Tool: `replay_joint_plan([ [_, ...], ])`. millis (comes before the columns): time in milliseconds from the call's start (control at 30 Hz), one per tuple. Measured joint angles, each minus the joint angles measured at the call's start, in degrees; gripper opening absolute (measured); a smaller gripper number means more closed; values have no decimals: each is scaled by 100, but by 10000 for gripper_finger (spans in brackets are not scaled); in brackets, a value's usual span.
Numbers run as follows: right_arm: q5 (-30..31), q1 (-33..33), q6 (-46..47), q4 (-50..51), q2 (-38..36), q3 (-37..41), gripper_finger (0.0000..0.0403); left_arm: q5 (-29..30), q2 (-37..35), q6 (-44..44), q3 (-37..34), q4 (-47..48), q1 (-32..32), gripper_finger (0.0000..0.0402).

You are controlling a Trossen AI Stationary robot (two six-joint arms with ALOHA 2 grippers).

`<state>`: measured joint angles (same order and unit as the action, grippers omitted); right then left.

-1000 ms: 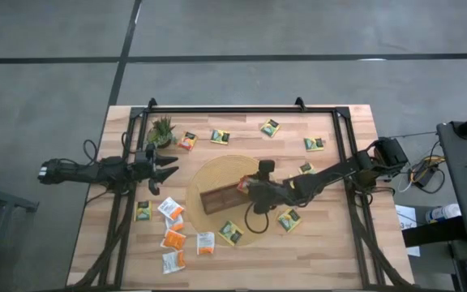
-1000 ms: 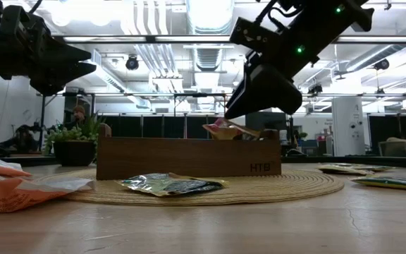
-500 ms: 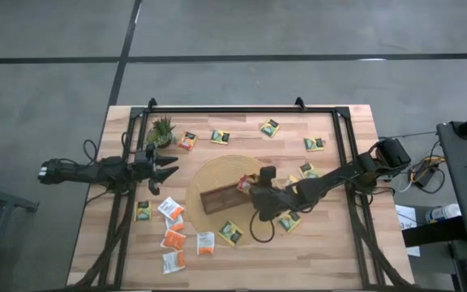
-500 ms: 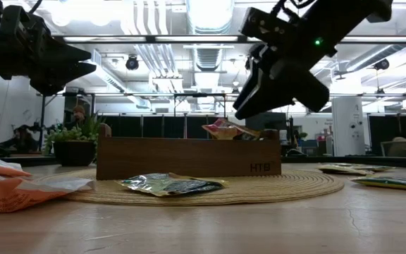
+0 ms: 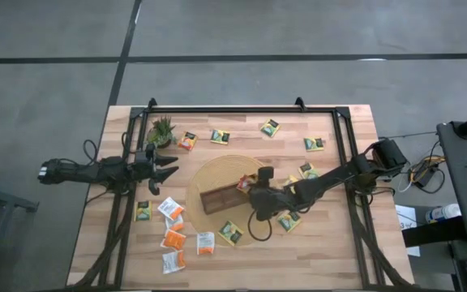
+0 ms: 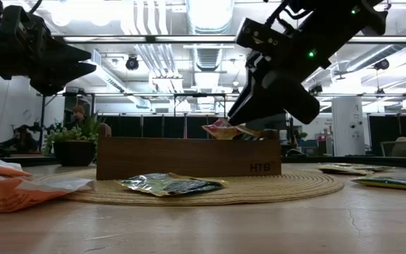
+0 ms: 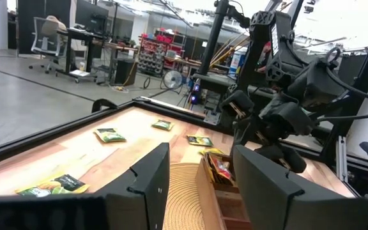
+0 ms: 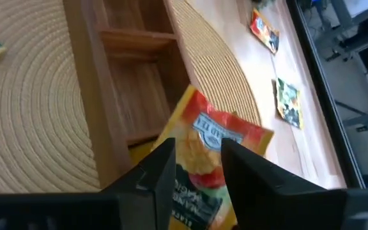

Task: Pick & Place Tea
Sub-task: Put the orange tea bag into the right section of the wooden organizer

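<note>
Wooden tray (image 5: 216, 199) on a round woven mat (image 5: 221, 168) near the middle of the table (image 5: 343, 251), lying slantwise. In its end compartment on the right arm's side, one orange-and-red tea sachet (image 8: 217, 135), tilted and poking up over the rim (image 6: 224, 129); in the compartments next to it, only bare wood bottom. Right claw (image 8: 198, 167) just above that sachet, fingers (image 8: 155, 171) partly apart with the packet showing through the gap; cannot tell whether touching it, no grip to be seen. Left claw (image 7: 200, 167) up off the table at the left side, near the small potted plant (image 5: 161, 130), partly open and gripping nothing. On the mat's near edge, one yellow-and-dark sachet (image 5: 231, 233), another (image 5: 289, 219) just beside the mat under the right arm. Near the left front corner, a loose cluster of orange and white sachets (image 5: 173, 239), some touching. Along the far edge, more sachets (image 5: 220, 136) well apart from one another, inside the black frame rail (image 5: 225, 108). Open wood between the mat and the front edge on the right side, and between the plant and the tray.
</note>
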<state>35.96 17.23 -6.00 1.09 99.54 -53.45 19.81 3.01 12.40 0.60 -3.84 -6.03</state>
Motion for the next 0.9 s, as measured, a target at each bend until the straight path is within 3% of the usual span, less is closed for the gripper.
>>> replay_joint_plan([
  [300,1,-4,-1497,-1157,463,-10,109,-1,1,0,0,0,0,168],
  [467,74,-36,-1751,-1418,648,-77,107,-2,2,0,0,0,-1,168],
  [700,1377,-144,-1591,-1270,719,-64,93,-2,4,0,2,0,0,168],
  [900,1760,-131,-1387,-1127,702,-66,82,-2,3,0,0,0,0,168],
])
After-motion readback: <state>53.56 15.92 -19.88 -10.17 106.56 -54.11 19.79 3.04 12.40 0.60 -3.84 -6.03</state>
